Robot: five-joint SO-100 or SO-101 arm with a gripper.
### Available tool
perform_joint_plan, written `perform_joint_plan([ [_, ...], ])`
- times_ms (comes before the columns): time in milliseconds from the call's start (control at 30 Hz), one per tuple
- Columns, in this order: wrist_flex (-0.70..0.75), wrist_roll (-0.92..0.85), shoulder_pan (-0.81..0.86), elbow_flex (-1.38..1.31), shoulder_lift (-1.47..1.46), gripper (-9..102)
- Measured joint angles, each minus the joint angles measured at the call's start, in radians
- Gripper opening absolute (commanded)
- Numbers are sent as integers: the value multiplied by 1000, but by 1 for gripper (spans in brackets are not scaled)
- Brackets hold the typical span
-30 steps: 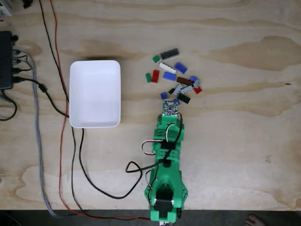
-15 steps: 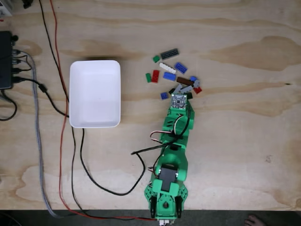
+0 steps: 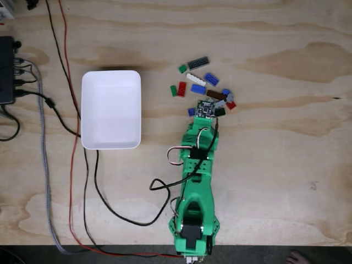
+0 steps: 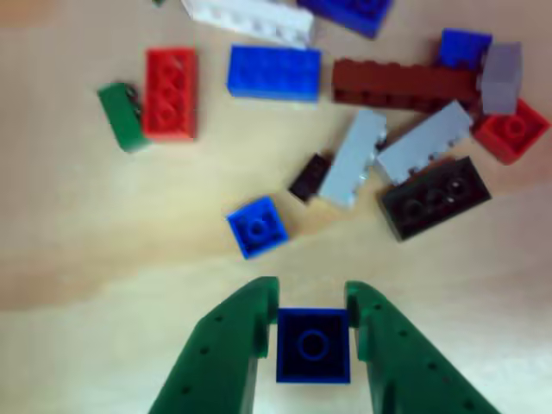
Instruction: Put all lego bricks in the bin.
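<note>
In the other view my green gripper (image 4: pixel 312 291) comes in from the bottom edge, shut on a small dark blue lego brick (image 4: pixel 312 345) held between its fingers (image 4: pixel 233 345). Just beyond the tips lie the loose lego bricks: a small blue one (image 4: pixel 257 226), a black one (image 4: pixel 435 197), two grey ones (image 4: pixel 354 159), a brown one (image 4: pixel 401 82), a red one (image 4: pixel 170 92) and a green one (image 4: pixel 121 116). In the fixed view the arm's wrist (image 3: pixel 206 109) hangs over the near edge of the lego pile (image 3: pixel 198 88). The white bin (image 3: pixel 110 110) sits to the pile's left, holding nothing.
In the fixed view black and red cables (image 3: pixel 93 181) run along the plywood table left of the arm and under the bin's near side. A black box (image 3: pixel 6 69) with plugs sits at the left edge. A person's foot (image 3: pixel 300 257) shows beyond the table's near edge.
The arm's wrist has moved up the fixed view from just below the pile to over its near edge, swinging slightly right and back. The pile itself has shifted slightly at its near edge.
</note>
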Motion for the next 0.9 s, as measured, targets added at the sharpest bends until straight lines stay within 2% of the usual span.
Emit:
perform_joint_plan([
  [100, 255, 143, -110, -199, 28, 0],
  [167, 368, 222, -169, -337, 3, 0],
  [267, 491, 348, -348, -489, -138, 0],
  [367, 506, 434, -476, -592, -293, 2],
  [567, 502, 523, -577, -818, -552, 3],
  [633, 505, 540, -592, -887, -598, 9],
  [700, 514, 551, -612, -939, -617, 23],
  [833, 515, 566, -621, -959, -620, 28],
  [900, 502, 580, -601, -959, -621, 27],
])
